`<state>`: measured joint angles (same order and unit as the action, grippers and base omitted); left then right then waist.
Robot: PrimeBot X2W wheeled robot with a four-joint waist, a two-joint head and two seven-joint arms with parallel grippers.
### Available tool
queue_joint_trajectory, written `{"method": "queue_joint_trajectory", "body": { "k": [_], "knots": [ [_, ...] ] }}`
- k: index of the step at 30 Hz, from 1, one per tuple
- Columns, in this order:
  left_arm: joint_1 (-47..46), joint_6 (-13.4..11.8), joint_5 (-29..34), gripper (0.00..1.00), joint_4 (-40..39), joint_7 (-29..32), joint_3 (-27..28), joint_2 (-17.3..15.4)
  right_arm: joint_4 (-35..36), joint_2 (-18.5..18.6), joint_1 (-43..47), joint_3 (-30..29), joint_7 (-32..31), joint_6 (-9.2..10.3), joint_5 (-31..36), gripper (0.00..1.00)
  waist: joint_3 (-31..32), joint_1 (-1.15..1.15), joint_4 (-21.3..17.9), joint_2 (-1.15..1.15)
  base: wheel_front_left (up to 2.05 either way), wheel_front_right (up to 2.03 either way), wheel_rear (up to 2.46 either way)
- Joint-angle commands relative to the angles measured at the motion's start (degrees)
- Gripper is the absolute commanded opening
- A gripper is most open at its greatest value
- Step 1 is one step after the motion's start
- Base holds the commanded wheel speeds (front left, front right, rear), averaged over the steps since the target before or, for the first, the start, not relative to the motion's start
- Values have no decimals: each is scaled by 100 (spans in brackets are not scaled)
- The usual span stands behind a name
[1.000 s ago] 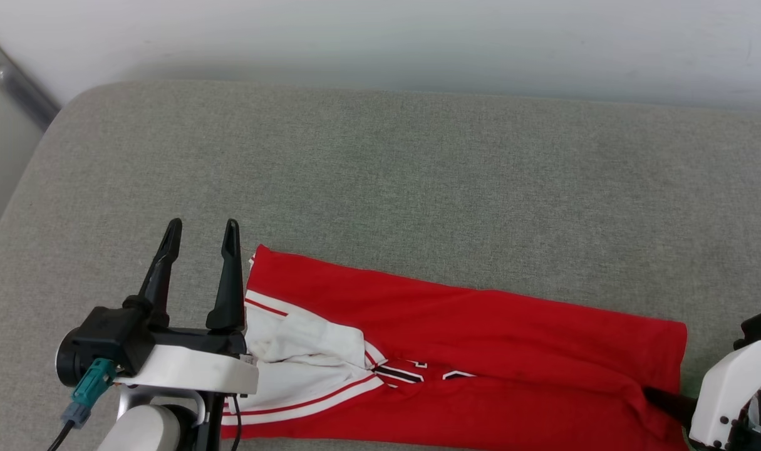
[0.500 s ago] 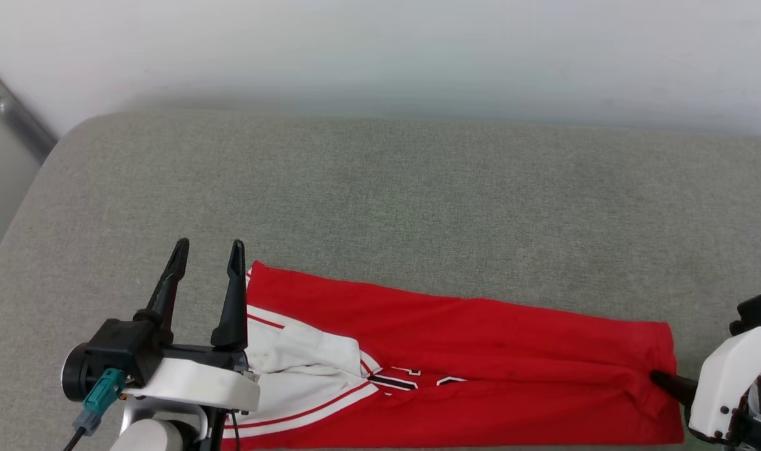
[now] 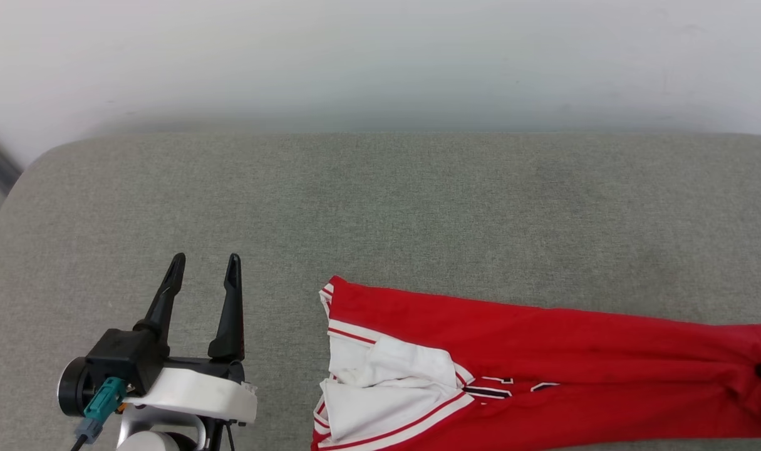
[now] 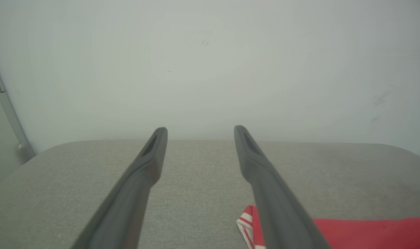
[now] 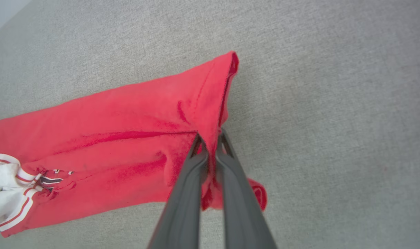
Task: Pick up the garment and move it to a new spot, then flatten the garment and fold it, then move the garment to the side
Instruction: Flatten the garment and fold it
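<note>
Garment (image 3: 543,357) lies on the cushion (image 3: 380,200) as 1 long folded strip. Right gripper (image 5: 210,140) pinches its red hem end. Left gripper (image 3: 206,260) is spread and empty, apart from the sleeve end. Judged status: folding not finished, side move in hand, release left.

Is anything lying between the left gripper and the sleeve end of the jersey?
Nothing visible. Bare grey cushion is all that separates the open left gripper from the garment at its white-sleeved end. The right gripper is shut on the garment's far red edge.
</note>
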<state>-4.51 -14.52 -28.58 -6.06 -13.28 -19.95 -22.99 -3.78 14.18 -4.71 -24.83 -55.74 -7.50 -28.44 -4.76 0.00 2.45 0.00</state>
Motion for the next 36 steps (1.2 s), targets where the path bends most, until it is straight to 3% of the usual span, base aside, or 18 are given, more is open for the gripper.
{"method": "queue_joint_trajectory", "body": {
  "k": [1, 10, 15, 20, 26, 36],
  "knots": [
    [65, -16, -9, 100, -23, 1, 5, -24, 38, -34, -102, -56, 6, 2, 14, 0, -2, 0, -24, 0, 0, 0, 0],
    [37, -29, -36, 100, 5, 23, -34, -17, -48, -993, -435, -345, -1032, 1, -929, 0, 44, 0, -45, 0, 0, 0, 0],
    [-19, 3, -30, 100, 22, 56, -103, -16, -324, -1141, -476, -78, -1458, 1, -1994, 0, 52, 0, 37, 0, 0, 0, 0],
    [-58, 29, -37, 100, 46, 87, -162, 15, -799, -1138, -445, 806, -1053, 1, -3053, 0, 38, 0, 147, 0, 0, 0, 0],
    [-153, 83, -48, 100, 108, 126, -240, 16, -1162, -1139, -605, 2117, -388, 1, -3850, 0, -4, 0, 278, 0, 0, 0, 0],
    [-366, 161, -71, 100, 166, 90, -278, 68, -1582, -1133, -1317, 4103, 717, 1, -4432, 0, -324, 0, 445, 0, 0, 0, 0]
  ]
}}
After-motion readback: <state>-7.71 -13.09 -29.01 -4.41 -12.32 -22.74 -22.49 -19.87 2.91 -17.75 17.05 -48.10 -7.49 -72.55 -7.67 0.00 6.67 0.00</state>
